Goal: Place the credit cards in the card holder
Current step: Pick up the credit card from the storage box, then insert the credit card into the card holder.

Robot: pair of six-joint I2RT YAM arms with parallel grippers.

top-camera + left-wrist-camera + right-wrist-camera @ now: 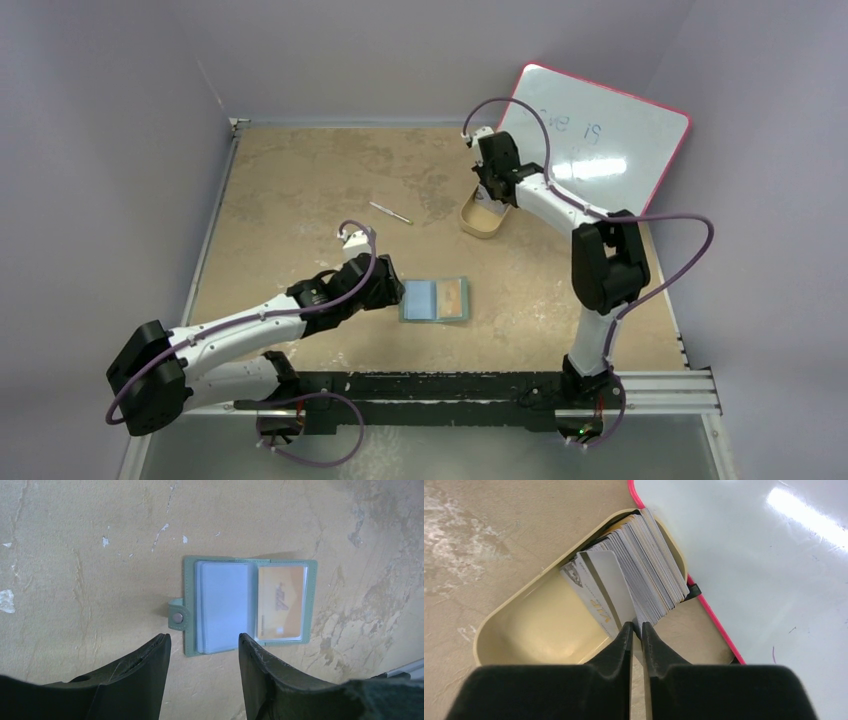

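The card holder lies open on the table, grey-green with pale blue pockets. An orange card sits in its right pocket. My left gripper is open and empty, just short of the holder's left edge, also seen from above. The credit cards stand as a stack on edge in the beige tray. My right gripper is shut on the lower corner of one greyish-white card with a dark band, which leans out from the front of the stack.
The pink-edged whiteboard leans at the back right, right behind the tray. A thin pen lies on the table's middle far part. A metal rail runs along the near edge.
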